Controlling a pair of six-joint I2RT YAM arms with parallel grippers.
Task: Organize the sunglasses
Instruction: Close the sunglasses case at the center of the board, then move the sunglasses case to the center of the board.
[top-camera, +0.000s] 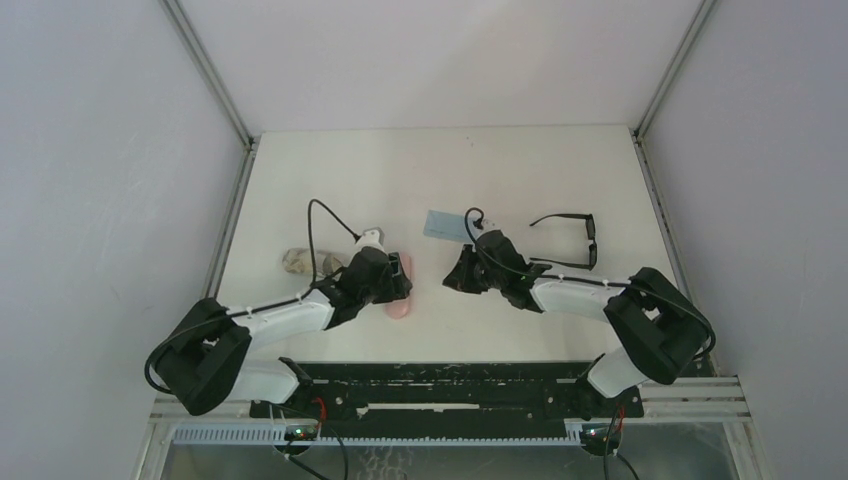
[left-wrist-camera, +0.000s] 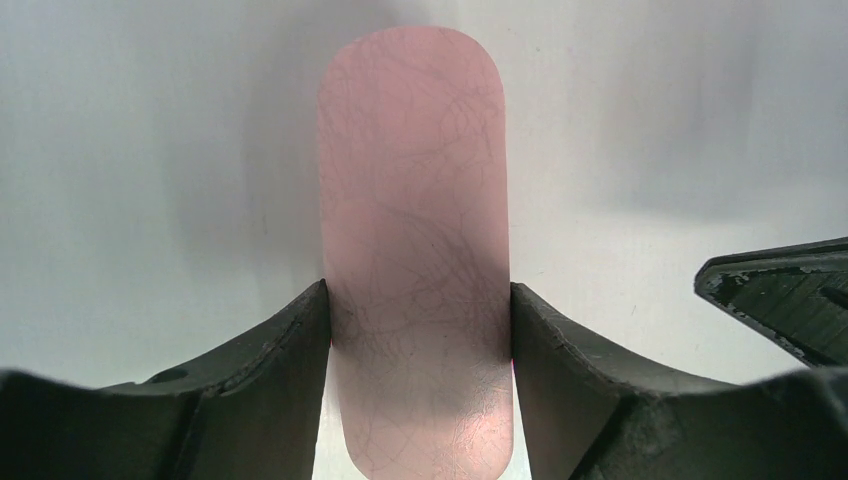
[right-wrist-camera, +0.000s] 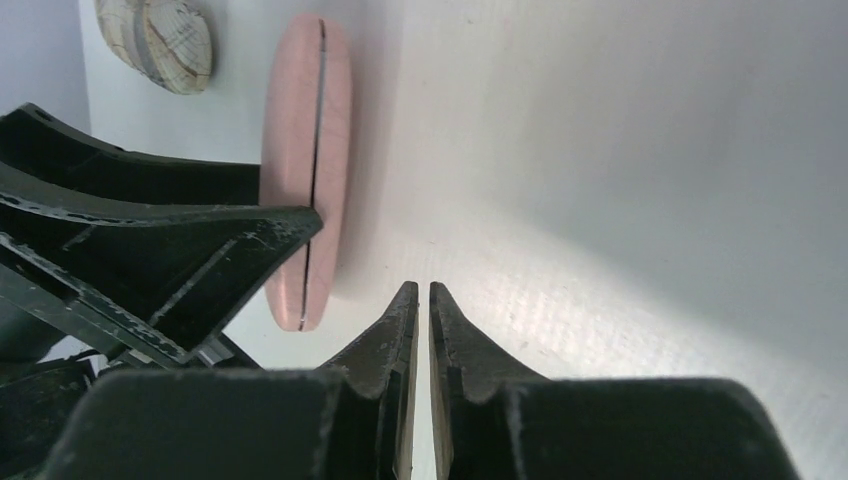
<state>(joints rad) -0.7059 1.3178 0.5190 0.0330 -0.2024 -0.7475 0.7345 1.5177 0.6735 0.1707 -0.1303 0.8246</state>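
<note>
The black sunglasses (top-camera: 575, 240) lie unfolded on the white table at the right, beyond my right arm. My left gripper (top-camera: 392, 282) is shut on the pink case (top-camera: 399, 296); in the left wrist view both fingers press the sides of the pink case (left-wrist-camera: 415, 250). My right gripper (top-camera: 460, 272) is shut and empty at the table's middle, pointing left toward the pink case (right-wrist-camera: 305, 180). Its fingers (right-wrist-camera: 395, 330) nearly touch, with nothing between them. The sunglasses do not show in either wrist view.
A light-blue cloth (top-camera: 445, 224) lies just beyond my right gripper. A grey-patterned case (top-camera: 298, 260) lies left of my left gripper and shows in the right wrist view (right-wrist-camera: 160, 40). Walls and metal posts close the table's left, right and far sides.
</note>
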